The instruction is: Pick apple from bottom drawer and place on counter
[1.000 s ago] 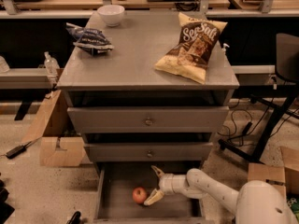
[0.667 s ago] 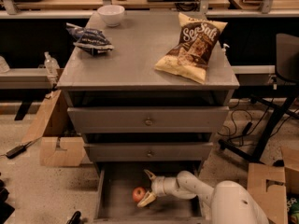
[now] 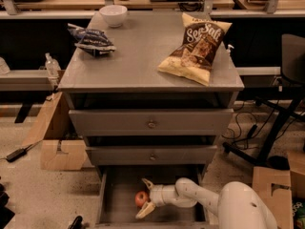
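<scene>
Gripper (image 3: 146, 198) is reaching into the open bottom drawer (image 3: 116, 190), fingers spread wide w/ one behind & one in front of the apple (image 3: 140, 199), not clamping it. Apple is sitting on the drawer floor, approx. mid. Counter (image 3: 143, 61) is carrying a chip bag (image 3: 195, 46), bowl (image 3: 114, 14) & dark wrapper (image 3: 90, 37).

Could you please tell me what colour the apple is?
Red-orange apple, camera view; open pincer straddles it.

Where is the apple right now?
In the camera view, the apple lies on the floor of the bottom drawer, near its middle, between the open fingers of the gripper, whose arm comes from the right.
</scene>
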Available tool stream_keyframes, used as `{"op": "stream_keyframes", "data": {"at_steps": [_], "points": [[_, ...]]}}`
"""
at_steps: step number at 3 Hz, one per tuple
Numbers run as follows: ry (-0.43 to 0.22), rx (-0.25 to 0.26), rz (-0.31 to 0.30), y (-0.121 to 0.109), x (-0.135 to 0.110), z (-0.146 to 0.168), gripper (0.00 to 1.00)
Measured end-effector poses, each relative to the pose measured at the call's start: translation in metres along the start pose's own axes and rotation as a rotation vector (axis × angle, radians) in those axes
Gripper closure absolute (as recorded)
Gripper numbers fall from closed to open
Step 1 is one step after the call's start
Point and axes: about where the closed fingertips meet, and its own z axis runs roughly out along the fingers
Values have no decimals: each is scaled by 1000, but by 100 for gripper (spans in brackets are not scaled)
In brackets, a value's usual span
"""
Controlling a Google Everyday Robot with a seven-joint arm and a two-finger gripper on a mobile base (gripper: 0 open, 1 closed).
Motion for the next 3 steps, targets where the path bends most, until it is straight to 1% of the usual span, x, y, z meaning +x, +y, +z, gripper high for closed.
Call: {"op": "stream_keyframes", "data": {"at_steps": [1, 2, 3], "points": [[-1, -11, 4, 8, 0, 4, 0], [-11, -6, 9, -1, 14, 13, 3], [-14, 8, 2, -17, 25, 18, 25]]}}
